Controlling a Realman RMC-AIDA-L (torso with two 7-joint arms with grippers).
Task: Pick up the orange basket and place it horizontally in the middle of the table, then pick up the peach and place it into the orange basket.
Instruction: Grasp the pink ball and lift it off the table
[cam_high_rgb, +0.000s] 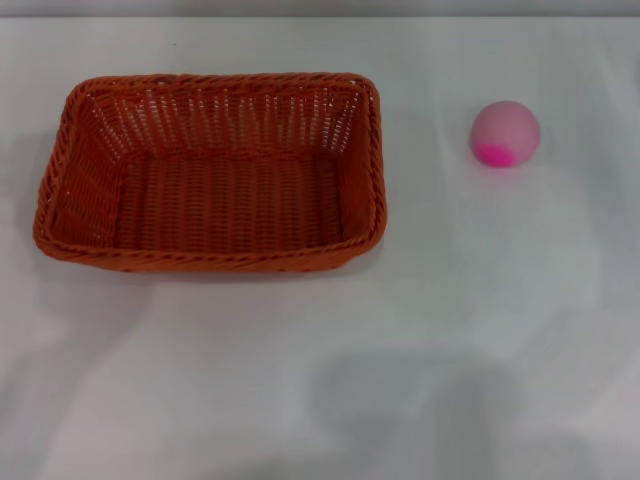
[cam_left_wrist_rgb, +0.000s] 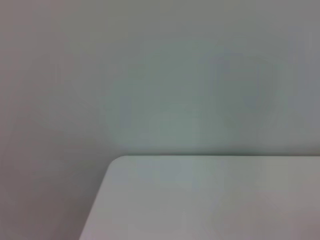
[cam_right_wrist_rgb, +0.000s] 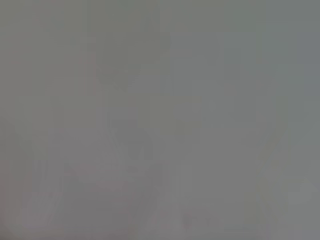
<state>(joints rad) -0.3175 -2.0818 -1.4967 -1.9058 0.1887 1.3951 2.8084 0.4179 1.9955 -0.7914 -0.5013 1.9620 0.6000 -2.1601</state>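
— Where's the orange basket (cam_high_rgb: 210, 172) sitting?

— On the table (cam_high_rgb: 480, 300), over toward the left edge and nearer the far edge than the near one. It lies flat with its opening up, long sides running along the far edge. Nothing is inside it that I can see, just the woven bottom.

— And the peach (cam_high_rgb: 505, 133)?

— Off to the right, well apart from the basket, about level with the basket's far half. It rests straight on the white top, the magenta patch turned toward the near edge.

— What are the grippers doing? Holding anything?

— I can't tell. Neither arm shows from the head view, so neither pincer is there to judge; each stands about half open, but whether it grips something, I can't say. The left wrist view gives only a rounded corner of the table (cam_left_wrist_rgb: 200, 200) against a plain pale background. The right wrist view is a flat grey blur with nothing to make out.

— So nothing touches the basket or the peach?

— Nothing visible; both sit alone on the tabletop.
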